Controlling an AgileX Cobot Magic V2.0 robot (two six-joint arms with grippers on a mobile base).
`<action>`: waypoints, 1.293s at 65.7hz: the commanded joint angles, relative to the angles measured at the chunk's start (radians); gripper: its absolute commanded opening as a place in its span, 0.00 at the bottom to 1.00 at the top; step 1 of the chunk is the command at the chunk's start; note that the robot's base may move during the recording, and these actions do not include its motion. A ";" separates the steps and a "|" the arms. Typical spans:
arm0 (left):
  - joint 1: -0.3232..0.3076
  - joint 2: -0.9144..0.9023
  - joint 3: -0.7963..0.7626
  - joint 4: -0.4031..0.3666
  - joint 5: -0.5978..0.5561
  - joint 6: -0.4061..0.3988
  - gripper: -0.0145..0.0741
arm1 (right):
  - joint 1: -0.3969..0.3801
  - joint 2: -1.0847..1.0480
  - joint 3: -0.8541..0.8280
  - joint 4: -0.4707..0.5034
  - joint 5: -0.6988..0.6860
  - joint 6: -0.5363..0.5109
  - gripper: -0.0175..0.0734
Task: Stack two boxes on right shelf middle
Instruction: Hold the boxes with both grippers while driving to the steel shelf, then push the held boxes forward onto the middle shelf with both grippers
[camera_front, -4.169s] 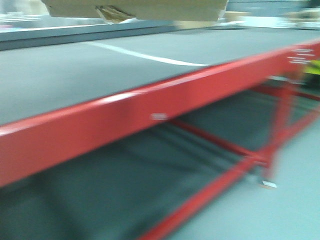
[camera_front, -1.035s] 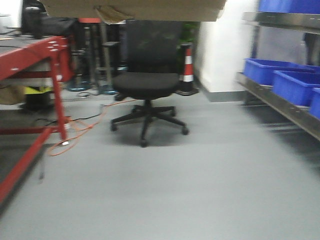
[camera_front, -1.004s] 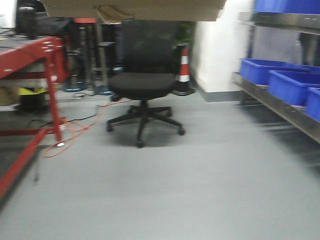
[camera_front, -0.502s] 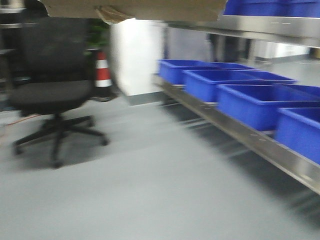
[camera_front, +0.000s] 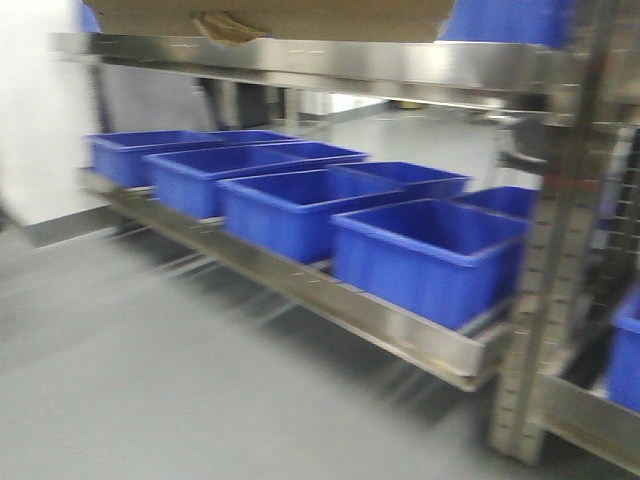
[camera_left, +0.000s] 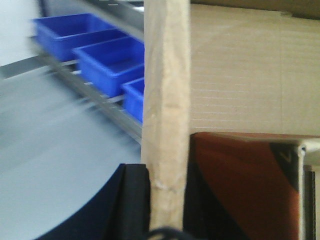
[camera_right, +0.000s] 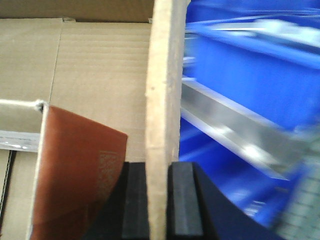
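In the left wrist view, blue bins (camera_left: 100, 55) were seen at the far left on a steel rack level, above a blurred grey floor (camera_left: 50, 150). Right of them, the left gripper (camera_left: 165, 205) was closed on an upright side wall of the box (camera_left: 165, 100), the cardboard edge being pinched between its black pads (camera_left: 134, 200). Beyond that wall the creased inner face of the box was shown, with a reddish-brown sheet (camera_left: 240, 185) below it in the picture. In the front view, the underside of the box was seen along the top edge, well clear of the floor, with a crumpled scrap of tape (camera_front: 225, 27) at its bottom edge. Just beneath it in the picture ran the shiny front lip of the shelf (camera_front: 300, 60); whether the box was over that level or only in front of it could not be told. On the level below, the bins were lined up side by side, and a perforated upright (camera_front: 545, 300) was seen at the right. In the right wrist view, the sheet lay at the left against the inner cardboard face. The opposite wall of the box was clamped edge-on by the closed right gripper (camera_right: 160, 200). More bins and a steel lip were seen, blurred, at the right.
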 joint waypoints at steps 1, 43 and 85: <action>-0.002 -0.015 -0.007 -0.009 -0.050 -0.004 0.04 | -0.004 -0.010 -0.003 -0.010 -0.068 -0.003 0.02; -0.002 -0.015 -0.007 -0.009 -0.050 -0.004 0.04 | -0.004 -0.010 -0.003 -0.010 -0.068 -0.003 0.02; -0.002 -0.015 -0.007 -0.009 -0.050 -0.004 0.04 | -0.004 -0.010 -0.003 -0.010 -0.068 -0.003 0.02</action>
